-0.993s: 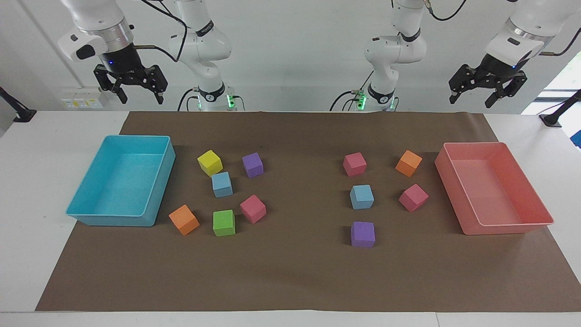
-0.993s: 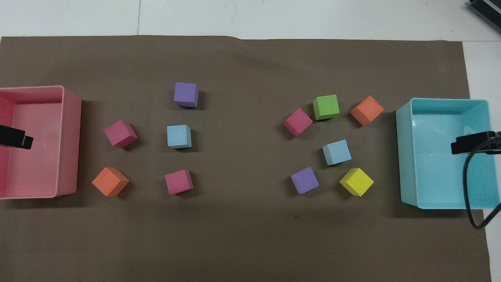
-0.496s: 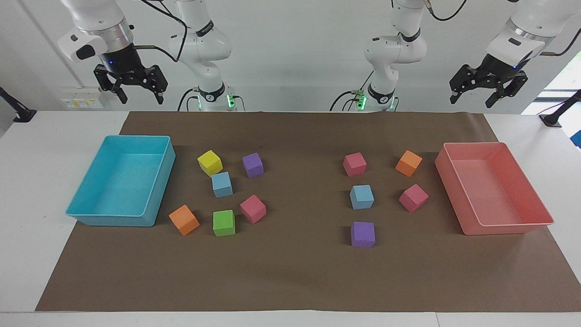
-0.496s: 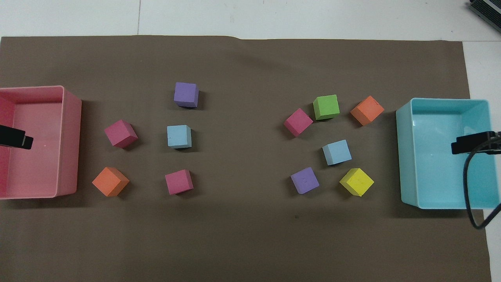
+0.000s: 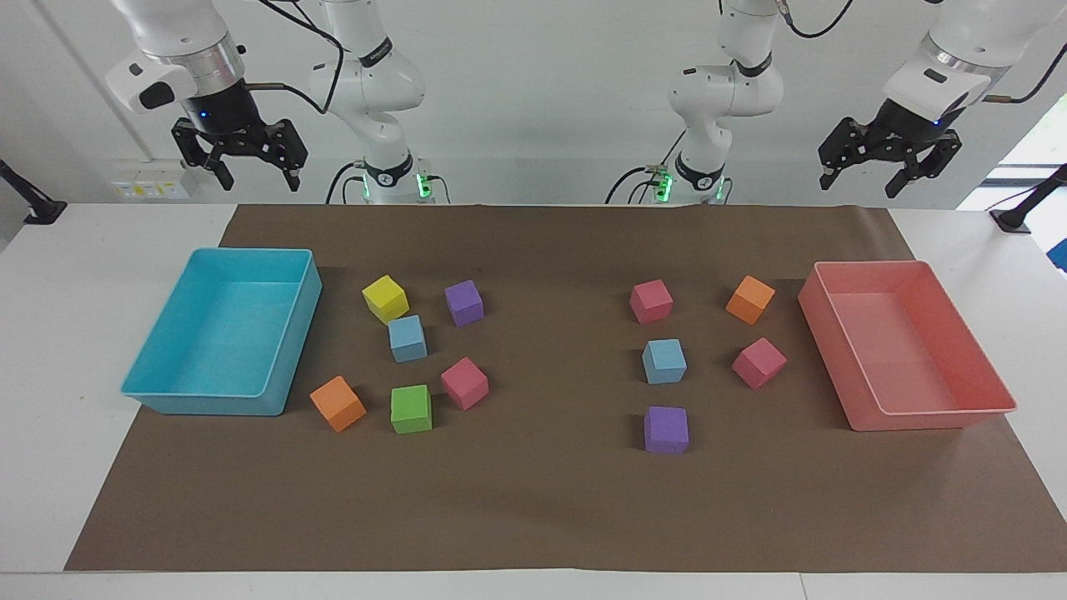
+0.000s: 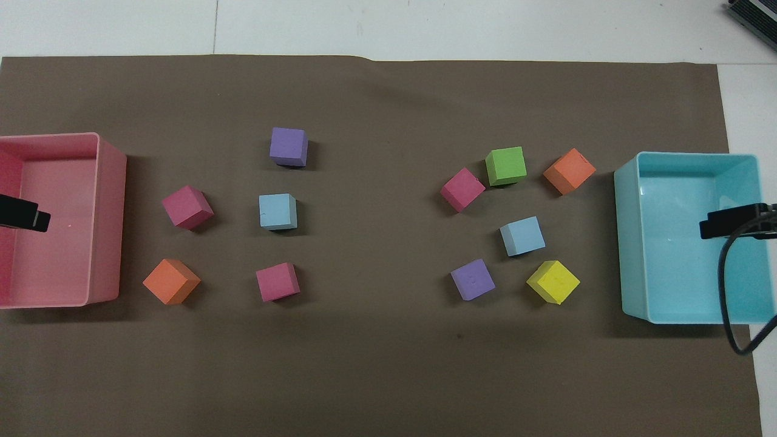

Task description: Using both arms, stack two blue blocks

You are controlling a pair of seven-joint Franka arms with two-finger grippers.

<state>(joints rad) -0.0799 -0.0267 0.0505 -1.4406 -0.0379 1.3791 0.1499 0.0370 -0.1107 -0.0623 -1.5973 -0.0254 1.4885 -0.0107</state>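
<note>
Two sky-blue blocks lie apart on the brown mat. One blue block [image 5: 408, 337] [image 6: 522, 236] sits among the cubes beside the turquoise tray. The other blue block [image 5: 664, 361] [image 6: 278, 211] sits among the cubes toward the pink tray. My right gripper [image 5: 258, 179] hangs open and empty, high over the turquoise tray; one of its fingers [image 6: 728, 221] shows in the overhead view. My left gripper [image 5: 859, 182] hangs open and empty, high over the pink tray, where one finger [image 6: 27, 216] shows.
The turquoise tray [image 5: 288, 350] stands at the right arm's end and the pink tray [image 5: 867, 400] at the left arm's end. A yellow cube [image 5: 385, 298] nearly touches the first blue block. A purple cube [image 5: 666, 429] lies farther from the robots than the second.
My left gripper has stayed almost where it was. The right gripper has hardly moved, and no block has moved.
</note>
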